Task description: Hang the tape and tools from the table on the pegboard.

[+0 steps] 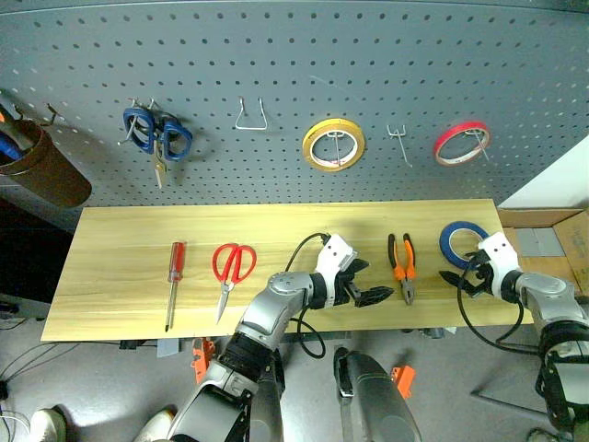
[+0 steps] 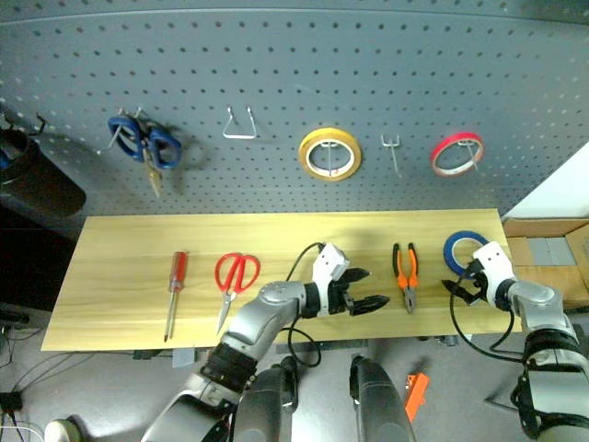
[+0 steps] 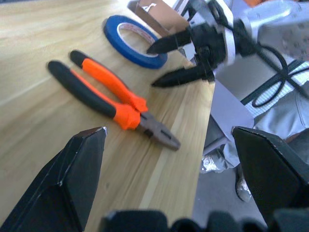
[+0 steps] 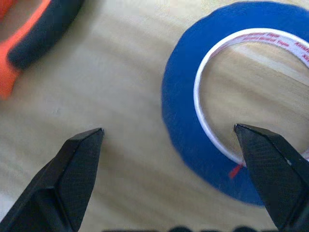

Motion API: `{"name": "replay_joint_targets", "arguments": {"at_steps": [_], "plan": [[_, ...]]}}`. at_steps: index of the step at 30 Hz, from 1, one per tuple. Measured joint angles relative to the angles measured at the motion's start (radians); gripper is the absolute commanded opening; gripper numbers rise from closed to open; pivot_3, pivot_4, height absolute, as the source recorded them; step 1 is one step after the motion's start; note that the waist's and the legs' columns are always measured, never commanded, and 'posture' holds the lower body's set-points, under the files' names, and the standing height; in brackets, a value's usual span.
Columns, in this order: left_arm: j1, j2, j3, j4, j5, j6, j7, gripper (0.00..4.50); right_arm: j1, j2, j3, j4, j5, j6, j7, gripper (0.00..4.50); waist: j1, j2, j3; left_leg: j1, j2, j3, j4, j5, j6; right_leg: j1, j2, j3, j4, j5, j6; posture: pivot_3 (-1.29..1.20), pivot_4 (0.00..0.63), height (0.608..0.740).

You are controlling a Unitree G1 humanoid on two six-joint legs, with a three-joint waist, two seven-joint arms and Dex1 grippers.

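Presently the right gripper point(image 4: 169, 140) hangs low over the blue tape ring point(image 4: 186, 123) at the far right of the wooden table point(image 1: 120, 304), its two black fingers spread wide and holding nothing; one fingertip point(image 4: 251, 137) sits over the ring's near rim and the other over bare wood. The ring lies flat, so the fingers could slide over it, or push it toward the table's right edge, which is near. To its left, the left gripper point(image 1: 377, 296) is also wide open and empty, pointing right at the orange-and-black pliers point(image 1: 403, 265); with both arms so near, they could collide. Farther left lie the red-handled scissors point(image 1: 232, 268) and red-handled screwdriver point(image 1: 174, 281). Beyond, the pegboard point(image 1: 368, 74) shows free hooks point(image 1: 398, 138); a small hook could be missed.
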Motion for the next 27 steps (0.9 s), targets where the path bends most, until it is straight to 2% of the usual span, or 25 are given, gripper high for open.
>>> {"name": "replay_joint_targets", "arguments": {"at_steps": [4, 5, 7, 17, 18, 22, 27], "plan": [[0.0, 0.001, 0.002, -0.031, -0.001, 0.019, 0.002, 4.46, -0.047, 0.004, -0.017, 0.059, 0.001, 0.018, 0.0, 4.5, 0.002, 0.0, 0.0, 0.0, -0.001, 0.001, 0.0, 0.0, 0.0, 0.0, -0.002, 0.0, 0.0, 0.0, 0.002, 0.04, 0.419, 0.74], [0.0, 0.003, 0.003, -0.031, -0.001, 0.021, 0.002, 4.5, -0.058, 0.004, -0.017, 0.072, 0.0, 0.022, 0.0, 4.21, 0.001, 0.0, 0.0, 0.0, -0.001, 0.001, 0.0, 0.0, 0.0, 0.0, -0.002, 0.0, 0.0, 0.0, 0.002, 0.05, 0.42, 0.74], [0.0, 0.005, 0.004, -0.031, -0.001, 0.024, 0.003, 4.5, -0.066, 0.005, -0.016, 0.085, -0.003, 0.02, -0.002, 3.92, 0.002, -0.001, 0.001, 0.0, -0.001, 0.001, 0.0, 0.0, 0.0, 0.0, -0.002, 0.0, -0.001, 0.0, 0.002, 0.05, 0.42, 0.74], [-0.006, -0.009, 0.011, -0.031, -0.001, 0.033, 0.006, 4.5, -0.067, 0.01, -0.006, 0.087, -0.033, -0.001, 0.004, 0.56, 0.001, -0.001, 0.001, 0.0, -0.001, 0.001, 0.0, 0.0, 0.0, 0.0, -0.002, 0.0, -0.001, 0.0, 0.002, 0.04, 0.408, 0.74], [-0.01, -0.012, 0.011, -0.031, -0.001, 0.032, 0.006, 4.5, -0.067, 0.011, -0.005, 0.087, -0.038, -0.005, 0.003, 0.43, 0.001, -0.001, 0.001, 0.0, -0.001, 0.001, 0.0, 0.0, 0.0, 0.0, -0.002, 0.0, -0.001, 0.0, 0.002, 0.04, 0.408, 0.74], [-0.021, -0.02, 0.013, -0.029, -0.002, 0.026, 0.005, 4.5, -0.064, 0.011, -0.003, 0.087, -0.047, -0.021, -0.009, 0.43, 0.001, -0.001, 0.0, 0.0, -0.001, 0.001, 0.0, 0.0, 0.0, 0.0, -0.002, 0.0, -0.001, 0.0, 0.002, 0.02, 0.385, 0.74], [-0.027, -0.024, 0.021, -0.025, -0.006, 0.01, 0.002, 4.5, 0.004, 0.003, 0.025, 0.022, -0.104, -0.127, -0.161, 0.43, 0.001, 0.0, -0.002, 0.0, -0.001, 0.001, 0.0, 0.0, 0.0, 0.0, -0.003, -0.001, -0.001, 0.001, 0.003, -0.01, 0.335, 0.74]]}}
